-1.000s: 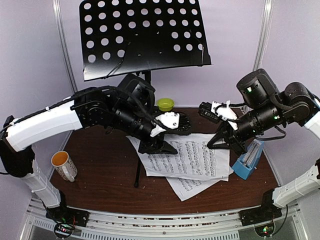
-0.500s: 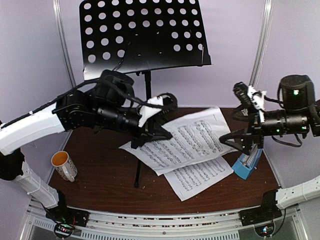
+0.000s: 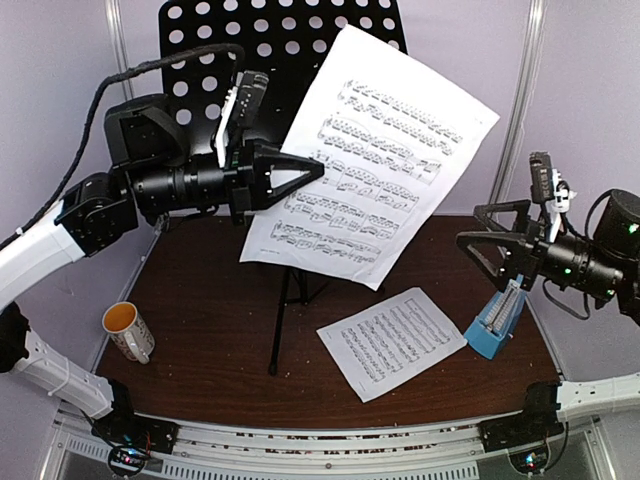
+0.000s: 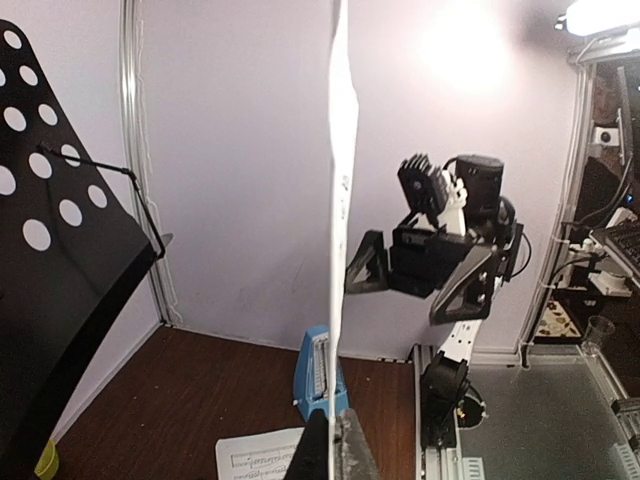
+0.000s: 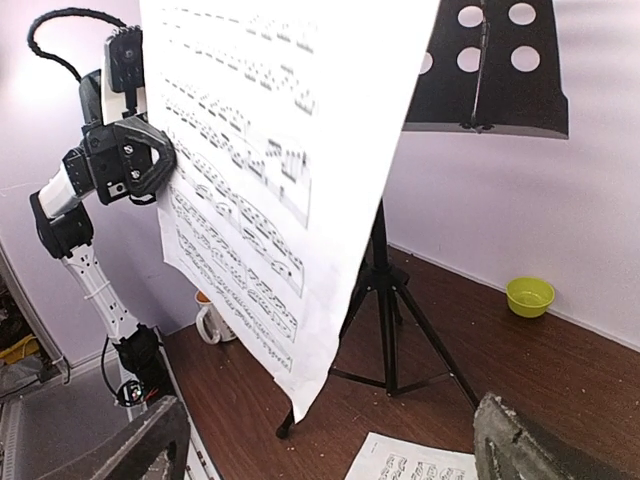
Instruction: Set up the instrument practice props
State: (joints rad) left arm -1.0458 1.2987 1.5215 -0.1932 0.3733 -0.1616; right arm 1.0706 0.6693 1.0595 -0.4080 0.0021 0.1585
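Now clamping one sheet point(image 3: 390, 130) in left claw point(image 3: 305, 175), raised off the tabletop point(image 3: 200, 300), ready for the stand point(image 3: 200, 60); right claw point(image 3: 472, 226) agape.

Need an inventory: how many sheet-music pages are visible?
2: one page held up by the left gripper; another page flat on the table near the metronome. Stacked sheets might hide.

Legible text: none; printed staff notation only, on sheet-music page point(image 3: 375, 160) before music stand point(image 3: 290, 45) and second page point(image 3: 392, 340) near its legs.
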